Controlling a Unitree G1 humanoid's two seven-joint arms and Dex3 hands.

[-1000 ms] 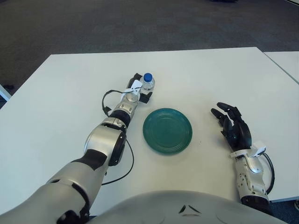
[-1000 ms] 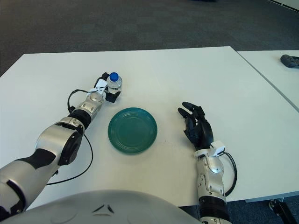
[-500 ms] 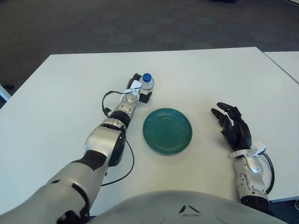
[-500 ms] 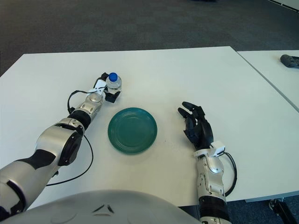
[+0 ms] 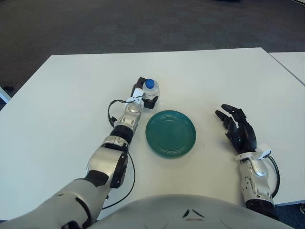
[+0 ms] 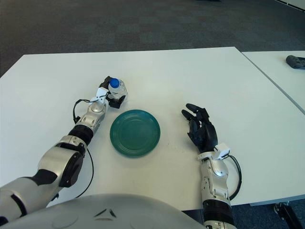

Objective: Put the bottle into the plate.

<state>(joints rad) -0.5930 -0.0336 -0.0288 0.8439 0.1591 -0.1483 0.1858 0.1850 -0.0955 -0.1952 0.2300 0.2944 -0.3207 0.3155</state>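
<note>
A small clear bottle with a blue cap (image 5: 150, 88) is held upright in my left hand (image 5: 145, 96), just beyond the far left rim of the plate. The fingers are curled around the bottle's body. I cannot tell whether its base touches the table. The round dark green plate (image 5: 170, 133) lies flat on the white table in front of me and holds nothing. My right hand (image 5: 237, 130) rests on the table to the right of the plate, fingers spread, holding nothing.
A black cable (image 5: 111, 109) loops along my left forearm beside the plate. The white table (image 5: 71, 95) carries nothing else. A second white table (image 6: 281, 67) stands at the right, with a dark object (image 6: 295, 61) on it.
My left hand has carried the bottle a little to the right and nearer, closer to the plate's rim. The right hand has not moved.
</note>
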